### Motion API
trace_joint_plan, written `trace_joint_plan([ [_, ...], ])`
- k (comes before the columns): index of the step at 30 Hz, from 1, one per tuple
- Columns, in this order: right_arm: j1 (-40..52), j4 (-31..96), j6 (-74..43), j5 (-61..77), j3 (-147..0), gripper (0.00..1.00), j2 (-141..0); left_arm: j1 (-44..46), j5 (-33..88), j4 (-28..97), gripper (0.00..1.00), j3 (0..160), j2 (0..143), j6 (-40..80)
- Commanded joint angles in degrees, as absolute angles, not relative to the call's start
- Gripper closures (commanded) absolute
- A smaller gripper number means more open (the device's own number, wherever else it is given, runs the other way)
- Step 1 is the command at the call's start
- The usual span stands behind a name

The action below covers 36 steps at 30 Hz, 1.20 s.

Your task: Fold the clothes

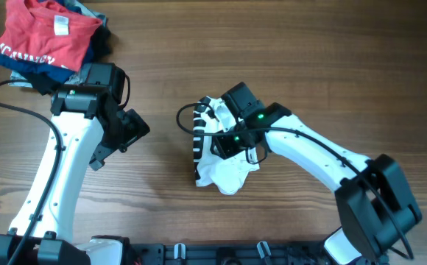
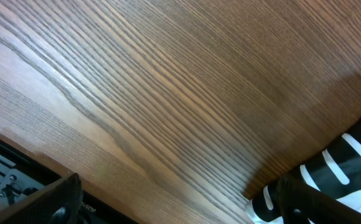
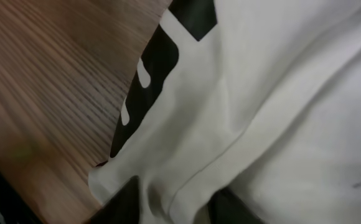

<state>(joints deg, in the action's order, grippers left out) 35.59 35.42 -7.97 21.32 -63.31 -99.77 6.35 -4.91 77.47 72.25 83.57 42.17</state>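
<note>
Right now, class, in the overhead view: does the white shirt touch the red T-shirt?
No, the white shirt lies bunched centrally, well apart from the red T-shirt in the top-left corner.

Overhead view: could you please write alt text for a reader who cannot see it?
The right hand is on a bunched white shirt mid-table. The left hand hangs open, apart from it; a red T-shirt tops darker clothes top left.

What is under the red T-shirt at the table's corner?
Dark navy cloth and a grey piece stick out beneath the red T-shirt; the rest is covered.
</note>
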Motion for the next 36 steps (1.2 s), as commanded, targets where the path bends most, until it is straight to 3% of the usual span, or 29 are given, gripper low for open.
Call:
trace_joint_plan([
  [1,35.81,34.98,-9.74,21.17,-62.74,0.9,-100.84,6.04,-5.89,77.87,0.0,71.9,83.2,42.26],
  [2,35.81,34.98,-10.7,19.55,-62.74,0.96,-100.84,6.04,-5.89,77.84,0.0,71.9,83.2,42.26],
  [7,34.83,43.24,-16.95,2.13,-65.25,0.96,-96.86,6.04,-5.91,77.82,0.0,71.9,83.2,42.24],
  [13,34.81,50.63,-16.69,1.23,-66.26,0.95,-94.83,6.04,-5.91,77.69,0.0,71.9,83.2,42.26],
  [15,34.79,52.25,-17.74,-2.66,-66.26,0.82,-94.83,6.04,-5.91,77.67,0.0,71.9,83.22,42.26],
  [16,34.63,54.06,-21.87,-13.41,-66.26,0.61,-94.83,6.04,-5.89,77.87,0.0,71.9,83.2,42.26],
  [18,33.1,54.57,-22.7,-16.78,-66.32,0.49,-94.83,6.04,-5.87,77.95,0.0,71.9,83.2,42.26],
  [19,31.38,54.74,-22.7,-16.78,-66.32,0.4,-94.83,6.04,-5.78,78.15,0.0,71.9,83.2,42.26],
  [22,24.62,55.27,-24.36,-14.96,-66.7,0.25,-94.8,6.26,-1.37,78.02,0.0,71.88,83.22,42.02],
  [24,19.68,54.19,-21.89,-4.69,-67.83,0.01,-94.8,7.55,5.06,75.09,0.0,70.87,83.22,35.0],
  [28,9.28,49.19,-12.67,20.23,-68.29,0.0,-94.7,11.18,24.1,61.58,0.0,60.16,83.26,29.8],
  [30,3.29,48.64,-9.98,26.74,-68.29,0.0,-94.7,14.57,35.57,48.14,0.0,50.26,83.26,29.82],
  [36,-5.72,49.43,-6.98,34.2,-68.27,0.0,-94.7,18.59,38.79,31.29,0.0,42.59,83.48,32.49],
])
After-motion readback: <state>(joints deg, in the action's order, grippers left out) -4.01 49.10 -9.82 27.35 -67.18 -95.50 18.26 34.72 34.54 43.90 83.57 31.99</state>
